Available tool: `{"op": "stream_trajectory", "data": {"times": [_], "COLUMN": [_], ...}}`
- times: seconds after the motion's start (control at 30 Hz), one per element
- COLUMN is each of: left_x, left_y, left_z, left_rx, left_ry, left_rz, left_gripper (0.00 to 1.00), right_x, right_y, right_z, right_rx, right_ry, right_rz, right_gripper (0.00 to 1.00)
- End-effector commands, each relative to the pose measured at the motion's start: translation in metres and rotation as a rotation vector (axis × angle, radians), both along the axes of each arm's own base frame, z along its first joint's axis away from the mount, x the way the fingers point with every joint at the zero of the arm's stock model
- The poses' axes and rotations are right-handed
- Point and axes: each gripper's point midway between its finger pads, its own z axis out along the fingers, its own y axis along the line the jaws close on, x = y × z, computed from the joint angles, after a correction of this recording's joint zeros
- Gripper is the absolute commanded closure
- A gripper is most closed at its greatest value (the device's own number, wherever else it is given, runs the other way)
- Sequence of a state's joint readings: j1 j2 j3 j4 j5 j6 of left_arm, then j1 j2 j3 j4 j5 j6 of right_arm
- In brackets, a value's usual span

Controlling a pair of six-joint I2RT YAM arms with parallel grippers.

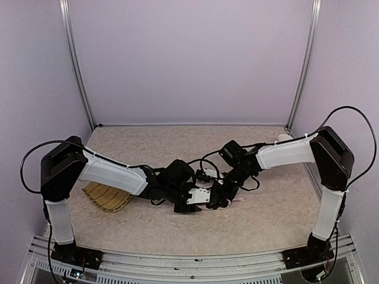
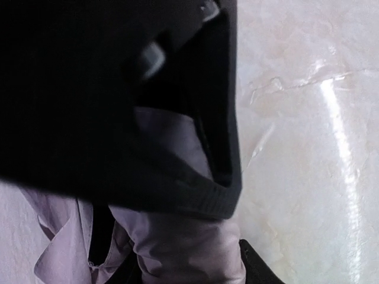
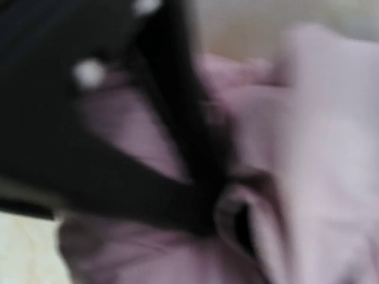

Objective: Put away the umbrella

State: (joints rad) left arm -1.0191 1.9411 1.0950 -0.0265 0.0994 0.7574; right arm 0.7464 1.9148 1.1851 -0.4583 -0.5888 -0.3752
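The umbrella (image 3: 308, 130) is blurred and cut off in the right wrist view, and mostly hidden from above.

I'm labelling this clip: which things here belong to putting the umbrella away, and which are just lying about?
Part of the job:
- umbrella, its pale pink canopy bunched up

Just lying about:
- woven straw tray, off to the left, apart from the umbrella

Rear overhead; two close-ups (umbrella (image 2: 177, 248) shared)
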Motion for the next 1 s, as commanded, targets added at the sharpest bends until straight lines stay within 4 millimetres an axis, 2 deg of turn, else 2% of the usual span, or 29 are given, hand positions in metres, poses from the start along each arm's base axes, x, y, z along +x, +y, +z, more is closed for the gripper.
{"op": "stream_trajectory", "data": {"times": [0.0,0.07,0.23,0.33,0.43,0.53,0.7,0.77,0.87,0.97], "left_x": [-0.041,-0.048,-0.062,-0.068,-0.068,-0.068,-0.074,-0.075,-0.076,-0.077], "left_y": [0.067,0.072,0.085,0.083,0.078,0.075,0.076,0.078,0.079,0.08], "left_z": [-0.076,-0.082,-0.101,-0.104,-0.1,-0.097,-0.098,-0.102,-0.104,-0.103], "left_rx": [0.301,0.338,0.409,0.406,0.379,0.363,0.378,0.399,0.414,0.413], "left_ry": [0.403,0.486,0.657,0.75,0.852,0.948,1.047,1.068,1.081,1.089], "left_rz": [0.127,0.143,0.183,0.196,0.203,0.204,0.199,0.206,0.211,0.205], "left_gripper": [0.57,0.59,0.63,0.64,0.65,0.68,0.71,0.73,0.74,0.74], "right_x": [0.008,0.014,0.015,0.016,0.015,-0.003,-0.038,-0.032,-0.013,-0.006], "right_y": [-0.01,-0.022,-0.052,-0.066,-0.071,-0.063,-0.039,-0.03,-0.025,-0.022], "right_z": [0.045,0.058,0.072,0.086,0.098,0.1,0.084,0.074,0.053,0.033], "right_rx": [0.079,0.104,0.109,0.106,0.111,0.108,0.112,0.051,-0.079,-0.153], "right_ry": [-0.099,-0.161,-0.251,-0.338,-0.443,-0.619,-0.869,-0.908,-0.911,-0.926], "right_rz": [-0.096,-0.147,-0.221,-0.256,-0.27,-0.198,-0.006,0.013,0.004,0.046], "right_gripper": [0.27,0.23,0.21,0.21,0.22,0.22,0.17,0.15,0.15,0.15]}}
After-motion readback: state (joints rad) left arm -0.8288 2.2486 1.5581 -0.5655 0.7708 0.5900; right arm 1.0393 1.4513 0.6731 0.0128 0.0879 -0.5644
